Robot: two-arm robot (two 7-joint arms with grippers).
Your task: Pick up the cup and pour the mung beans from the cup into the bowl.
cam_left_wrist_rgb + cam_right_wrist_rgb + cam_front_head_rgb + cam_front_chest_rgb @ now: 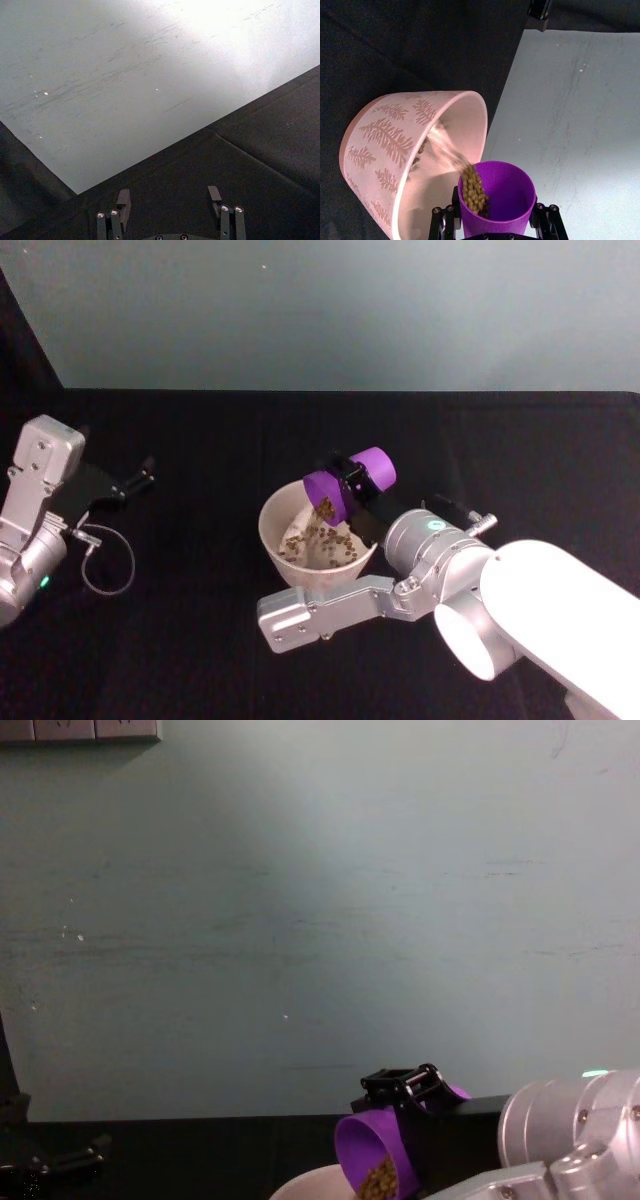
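Observation:
My right gripper (356, 487) is shut on the purple cup (348, 483), which is tipped on its side over the bowl (270, 530) at the table's middle. Mung beans (326, 507) spill from the cup's mouth into the bowl, where a layer of beans (318, 545) lies. In the right wrist view the cup (502, 192) sits between the fingers, and a stream of beans (472, 187) runs into the pale pink, fern-patterned bowl (380, 150). The chest view shows the tilted cup (372, 1145) low down. My left gripper (140, 480) stays open at the far left, holding nothing.
A black cloth covers the table (200, 660). A pale wall (330, 310) stands behind its far edge. A thin cable loop (108, 565) hangs by the left arm.

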